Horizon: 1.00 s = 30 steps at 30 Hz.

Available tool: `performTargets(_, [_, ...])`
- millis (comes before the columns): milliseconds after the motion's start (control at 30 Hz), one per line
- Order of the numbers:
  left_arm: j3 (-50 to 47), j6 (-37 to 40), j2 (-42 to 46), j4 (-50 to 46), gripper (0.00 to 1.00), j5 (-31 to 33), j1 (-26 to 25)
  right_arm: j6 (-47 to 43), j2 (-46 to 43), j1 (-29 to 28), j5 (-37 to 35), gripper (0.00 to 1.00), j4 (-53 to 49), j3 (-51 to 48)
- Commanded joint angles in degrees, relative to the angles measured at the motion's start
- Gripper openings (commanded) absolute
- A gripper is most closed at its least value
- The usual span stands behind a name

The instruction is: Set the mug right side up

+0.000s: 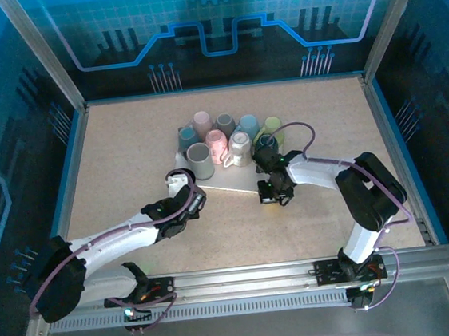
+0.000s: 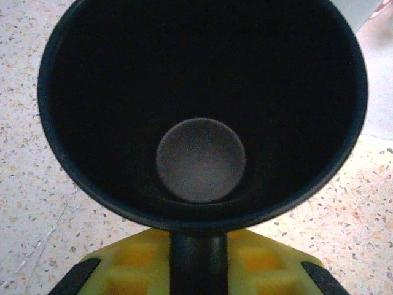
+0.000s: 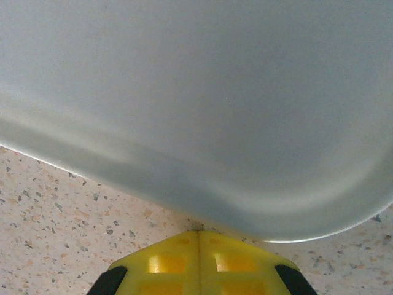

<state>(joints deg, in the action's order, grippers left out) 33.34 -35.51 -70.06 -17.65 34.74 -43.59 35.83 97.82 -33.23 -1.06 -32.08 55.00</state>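
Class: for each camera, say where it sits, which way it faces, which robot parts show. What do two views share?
Top external: above, behind the robot, looking down on table, mugs, tray, left arm, right arm.
Left wrist: on that wrist, looking into the dark mug; left tool shut on its handle.
Right wrist: on that wrist, facing the tray's corner; right tool shut.
Shared: the tray, top and right wrist.

left arm stretched forward | left fingers clamped | right arm folded inward | right fingers pressed together
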Motion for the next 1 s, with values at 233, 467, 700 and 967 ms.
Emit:
performTargets(233, [-0.65, -0.14, -1.5, -2.84, 0.16, -3.14, 1.24, -0.02, 4.73, 5.55, -15.29, 0.0, 14.67, 4.23])
performTargets(467, [-1.35, -0.53, -0.21, -3.5, 0.27, -4.43, 1.22, 0.05, 4.08, 5.58, -15.47, 0.0, 14.33, 4.2])
performTargets(700, [-2.14, -1.42, 1.83, -4.57, 0.36, -4.66, 1.13, -0.05, 2.76, 5.55, -16.05, 0.0, 13.98, 4.08])
performTargets(967, [-0.95, -2.34, 5.47, -6.74, 0.62, -4.77, 0.52, -0.52, 4.19, 5.83, -18.14, 0.0, 12.19, 6.92])
